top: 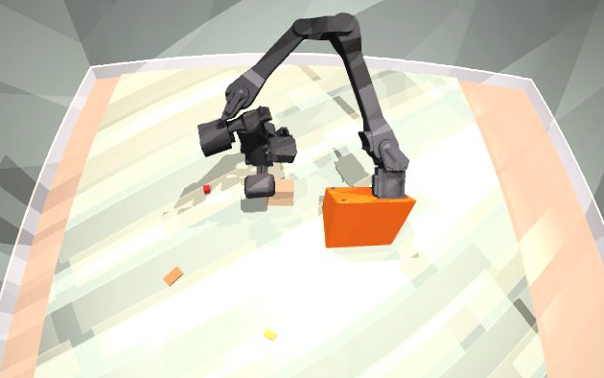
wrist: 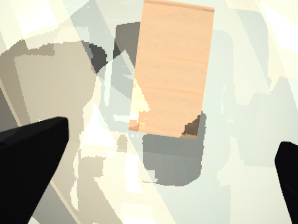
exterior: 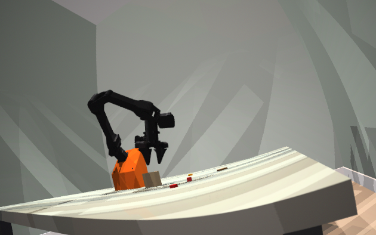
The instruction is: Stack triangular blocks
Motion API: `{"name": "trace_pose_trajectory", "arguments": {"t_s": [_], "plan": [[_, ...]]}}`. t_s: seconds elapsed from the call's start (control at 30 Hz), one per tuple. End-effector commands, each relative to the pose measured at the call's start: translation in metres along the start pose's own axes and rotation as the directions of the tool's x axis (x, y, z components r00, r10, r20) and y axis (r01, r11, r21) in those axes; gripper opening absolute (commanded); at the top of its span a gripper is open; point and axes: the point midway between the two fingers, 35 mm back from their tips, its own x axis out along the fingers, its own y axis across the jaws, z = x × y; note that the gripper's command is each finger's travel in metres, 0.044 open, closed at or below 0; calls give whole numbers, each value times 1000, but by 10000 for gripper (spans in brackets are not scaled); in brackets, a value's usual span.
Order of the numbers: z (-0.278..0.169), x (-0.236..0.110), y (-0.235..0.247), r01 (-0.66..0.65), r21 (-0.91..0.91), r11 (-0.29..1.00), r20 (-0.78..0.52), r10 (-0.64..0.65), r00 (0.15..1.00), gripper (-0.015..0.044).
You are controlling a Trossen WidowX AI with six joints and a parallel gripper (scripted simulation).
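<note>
1. One gripper [exterior: 154, 155] hangs above the square block [exterior: 152, 179], fingers spread wide, holding nothing
2. One tan square block stands on the table [exterior: 247, 191] beside the orange base [exterior: 128, 173]
3. Two red cubes [exterior: 189, 179], one yellow piece [top: 269, 335]

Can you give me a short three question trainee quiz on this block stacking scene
1. True or false: the pincer is shut on the square block.
2. What is the pincer's position relative to the block? A) touching it B) raised above it C) resting on the table
3. Fill in: the arm's base is coloured ____.

Key: 1 false, it is open and empty; 2 B; 3 orange.
</note>
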Motion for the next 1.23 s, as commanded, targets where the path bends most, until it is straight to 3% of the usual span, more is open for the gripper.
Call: {"name": "trace_pose_trajectory", "arguments": {"t_s": [0.0,1.2], "plan": [[5,-49,4,-3,14,1000,-7,3,1000,440],[2,-46,1,-3,3,1000,-22,4,1000,440]]}}
